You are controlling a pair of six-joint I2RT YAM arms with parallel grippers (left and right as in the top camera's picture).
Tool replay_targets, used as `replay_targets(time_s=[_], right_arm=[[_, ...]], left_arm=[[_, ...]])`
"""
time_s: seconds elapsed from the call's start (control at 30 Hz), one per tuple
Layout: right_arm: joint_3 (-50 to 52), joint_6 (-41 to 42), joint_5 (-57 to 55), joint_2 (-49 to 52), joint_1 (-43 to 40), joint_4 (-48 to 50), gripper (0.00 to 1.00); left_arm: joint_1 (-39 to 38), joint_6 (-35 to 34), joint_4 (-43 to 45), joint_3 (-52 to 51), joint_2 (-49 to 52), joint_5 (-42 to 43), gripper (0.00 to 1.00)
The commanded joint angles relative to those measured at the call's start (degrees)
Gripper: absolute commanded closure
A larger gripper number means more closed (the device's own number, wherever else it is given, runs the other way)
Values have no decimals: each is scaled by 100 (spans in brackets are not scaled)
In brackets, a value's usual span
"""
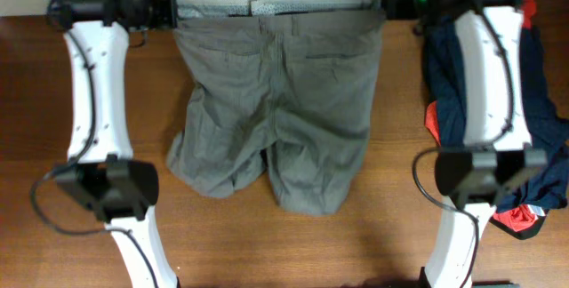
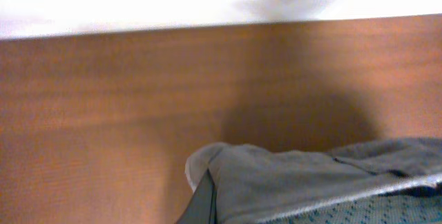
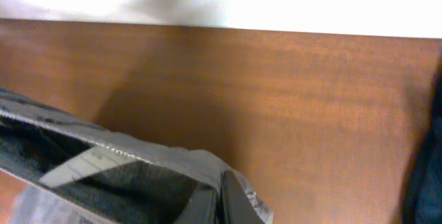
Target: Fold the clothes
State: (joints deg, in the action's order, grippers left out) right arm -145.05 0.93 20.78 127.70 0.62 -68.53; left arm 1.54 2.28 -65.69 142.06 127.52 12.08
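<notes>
The grey-khaki shorts [image 1: 280,101] are held up above the brown table, back side showing, waistband stretched between my grippers, both legs pointing toward me. My left gripper [image 1: 175,10] is shut on the waistband's left corner; the left wrist view shows a finger [image 2: 202,207] against the grey cloth [image 2: 311,179]. My right gripper [image 1: 384,5] is shut on the waistband's right corner; the right wrist view shows the fingers [image 3: 224,203] pinching the cloth [image 3: 138,162].
A heap of dark navy [image 1: 542,101] and bright red [image 1: 518,221] garments lies at the right edge of the table, under and beside the right arm. Both arm bases stand near the front edge. The wood table [image 1: 36,101] extends left of the shorts.
</notes>
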Motion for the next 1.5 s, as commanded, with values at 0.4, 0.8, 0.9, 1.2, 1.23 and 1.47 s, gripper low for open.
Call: replay_targets(time_s=[0.4, 0.8, 0.9, 1.2, 1.23, 1.47], right_arm=[[-317, -87, -1060, 907, 87, 1366, 1], [-326, -219, -444, 162, 87, -1456, 1], [-326, -216, -444, -164, 92, -1978, 1], [-293, -146, -446, -1104, 94, -2881, 4], [-260, -105, -448, -1180, 107, -2881, 5], [481, -66, -485, -1486, 621, -2881, 5]], left_arm=[[-129, -470, 1755, 402, 1174, -1078, 1], [-140, -470, -1912, 542, 212, -662, 1], [-166, -490, -2562, 542, -37, -544, 1], [-527, -494, -3101, 531, -684, -586, 1], [-581, -492, -3104, 529, -765, -586, 1], [-1045, -844, -3101, -837, -1679, -1237, 1]])
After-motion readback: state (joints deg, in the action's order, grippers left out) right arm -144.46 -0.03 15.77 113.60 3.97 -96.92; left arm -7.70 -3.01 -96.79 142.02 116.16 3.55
